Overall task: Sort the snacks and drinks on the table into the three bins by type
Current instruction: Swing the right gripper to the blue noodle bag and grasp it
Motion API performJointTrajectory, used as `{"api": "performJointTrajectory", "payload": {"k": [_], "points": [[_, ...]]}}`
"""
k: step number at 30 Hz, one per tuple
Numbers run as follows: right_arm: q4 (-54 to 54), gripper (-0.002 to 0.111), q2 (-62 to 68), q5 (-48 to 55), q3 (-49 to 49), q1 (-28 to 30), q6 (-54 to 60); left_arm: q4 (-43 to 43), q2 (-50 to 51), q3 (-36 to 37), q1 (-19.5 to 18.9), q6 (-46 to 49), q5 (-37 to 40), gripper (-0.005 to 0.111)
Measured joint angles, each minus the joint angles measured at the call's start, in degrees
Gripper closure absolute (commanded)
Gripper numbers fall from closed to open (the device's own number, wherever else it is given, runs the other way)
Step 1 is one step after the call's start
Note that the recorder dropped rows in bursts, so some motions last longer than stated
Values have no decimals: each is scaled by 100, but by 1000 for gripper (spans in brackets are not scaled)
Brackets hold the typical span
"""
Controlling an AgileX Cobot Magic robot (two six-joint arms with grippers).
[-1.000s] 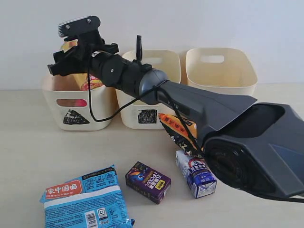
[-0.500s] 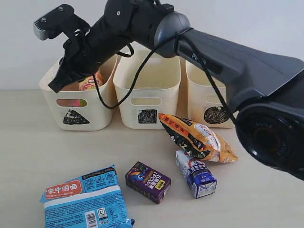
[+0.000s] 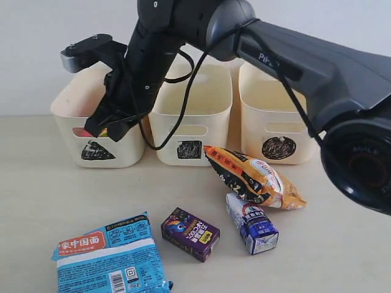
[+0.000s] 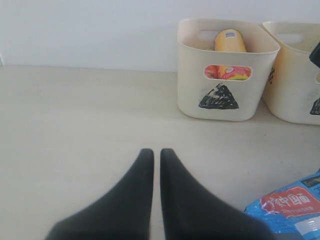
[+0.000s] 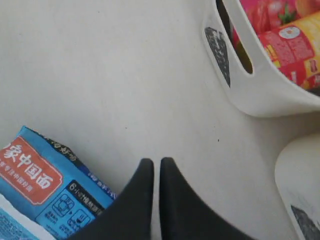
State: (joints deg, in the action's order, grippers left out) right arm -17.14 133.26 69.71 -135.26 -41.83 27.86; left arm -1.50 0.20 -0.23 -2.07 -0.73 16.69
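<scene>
- Swinging my right gripper (image 5: 152, 162) down off the triangle bin (image 3: 68, 137); its fingers, spread a second ago, are now pressing together on nothing.
- The orange chip tube (image 4: 230, 40) and pink chip tube (image 5: 265, 12) are lying inside it, so that drop is looking done.
- I'm keeping the left gripper (image 4: 152, 152) clenched, empty, over the table (image 4: 75, 125).

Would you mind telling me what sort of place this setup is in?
Probably a robotics lab test bench: a beige table against a blank white wall, three cream bins marked with scribbled shapes, and a robot arm reaching over them.
</scene>
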Motion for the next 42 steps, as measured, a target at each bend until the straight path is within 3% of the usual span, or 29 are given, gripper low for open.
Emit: {"api": "performJointTrajectory", "payload": {"k": [10, 16, 20, 22, 23, 25, 26, 27, 28, 32, 36, 42], "points": [[28, 109, -1505, 14, 2521, 0, 358, 0, 0, 0, 0, 0, 0, 103], [-1219, 109, -2373, 14, 3930, -105, 2419, 0, 0, 0, 0, 0, 0, 103], [-1430, 108, -2433, 14, 5062, -819, 4072, 0, 0, 0, 0, 0, 0, 103], [-1366, 100, -2377, -120, 5193, -1189, 4129, 0, 0, 0, 0, 0, 0, 103], [-1351, 85, -2367, -201, 5194, -1311, 4111, 0, 0, 0, 0, 0, 0, 103], [-1336, 67, -2353, -278, 5194, -1613, 4047, 0, 0, 0, 0, 0, 0, 103], [-1336, 49, -2353, -289, 5194, -1693, 4017, 0, 0, 0, 0, 0, 0, 103], [-1326, 21, -2326, -333, 5194, -1803, 3953, 0, 0, 0, 0, 0, 0, 103], [-1326, 6, -2268, -427, 5194, -1920, 3870, 0, 0, 0, 0, 0, 0, 103], [-1071, 5, -2122, -1079, 5194, -2045, 3317, 0, 0, 0, 0, 0, 0, 103], [128, 5, -2090, -2373, 5203, -2044, 1791, 0, 0, 0, 0, 0, 0, 103], [1381, 5, -1956, -2719, 5242, -2241, 1062, 0, 0, 0, 0, 0, 0, 103]]}}
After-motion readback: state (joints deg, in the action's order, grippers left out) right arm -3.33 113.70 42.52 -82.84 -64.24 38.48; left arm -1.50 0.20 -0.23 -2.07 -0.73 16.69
